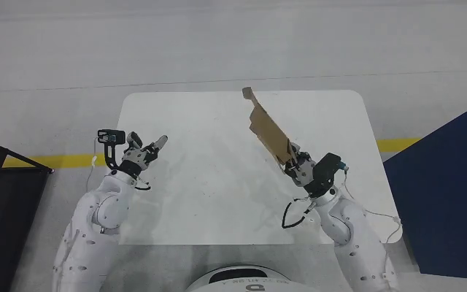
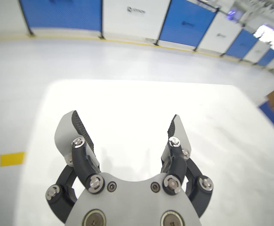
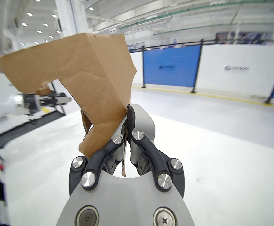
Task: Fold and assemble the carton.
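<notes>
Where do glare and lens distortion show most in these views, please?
Left wrist view: glare washes out the white table beyond the open left gripper, and the yellow floor line bows. Right wrist view: ceiling lamps shine brightly beyond the carton clamped in the right gripper. Top view: evenly lit.

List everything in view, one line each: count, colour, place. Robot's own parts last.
carton: one, brown cardboard, not yet folded into a box, held up over the right part of the table.
table: one, white, in front of the robot.
floor stripe: one, yellow, on the grey floor, showing on both sides of the table.
barrier panels: several, blue and white, along the edge of the room.
left hand: one, silver and black, open and empty, over the table's left edge.
right hand: one, silver and black, shut on the carton's lower edge.
</notes>
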Controlling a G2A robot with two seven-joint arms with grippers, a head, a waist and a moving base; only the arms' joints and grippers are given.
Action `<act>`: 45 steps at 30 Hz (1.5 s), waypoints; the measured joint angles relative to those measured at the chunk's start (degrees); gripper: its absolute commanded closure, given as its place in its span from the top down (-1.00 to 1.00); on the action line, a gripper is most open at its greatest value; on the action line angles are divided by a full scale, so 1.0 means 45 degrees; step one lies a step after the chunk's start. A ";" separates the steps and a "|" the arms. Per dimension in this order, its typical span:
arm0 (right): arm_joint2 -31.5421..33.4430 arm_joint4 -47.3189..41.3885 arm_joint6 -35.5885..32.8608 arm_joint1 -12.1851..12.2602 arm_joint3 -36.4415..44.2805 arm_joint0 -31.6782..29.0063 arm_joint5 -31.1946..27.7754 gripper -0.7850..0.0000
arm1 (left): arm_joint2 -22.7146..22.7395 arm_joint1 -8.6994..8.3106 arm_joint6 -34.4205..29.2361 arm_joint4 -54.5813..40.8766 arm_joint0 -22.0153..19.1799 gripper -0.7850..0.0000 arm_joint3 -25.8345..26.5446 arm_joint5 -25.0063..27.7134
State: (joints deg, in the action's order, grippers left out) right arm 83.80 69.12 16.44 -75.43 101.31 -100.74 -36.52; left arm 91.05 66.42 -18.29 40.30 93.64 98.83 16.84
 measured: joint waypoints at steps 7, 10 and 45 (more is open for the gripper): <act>-0.0301 -0.5832 -0.2339 0.0102 -0.0674 0.0210 -0.2104 -1.00 | 0.0083 -0.0167 -0.7060 -0.9618 -0.1757 1.00 -0.1762 0.0863; -0.0172 -0.7184 -0.3113 0.0161 -0.0593 0.0278 -0.1922 -1.00 | 0.0093 -0.0245 -0.8693 -1.1529 -0.2314 1.00 -0.2171 0.0824; -0.2246 -1.4432 -0.9436 0.0594 -0.1828 0.1490 -0.1105 -1.00 | -0.3915 0.0192 -1.0957 -1.5273 -0.4542 0.00 -0.3719 -0.1325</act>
State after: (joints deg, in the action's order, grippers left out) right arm 73.70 4.18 -26.02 -72.76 93.08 -94.04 -41.49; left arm 73.43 67.28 -67.59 -28.43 73.20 82.10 10.88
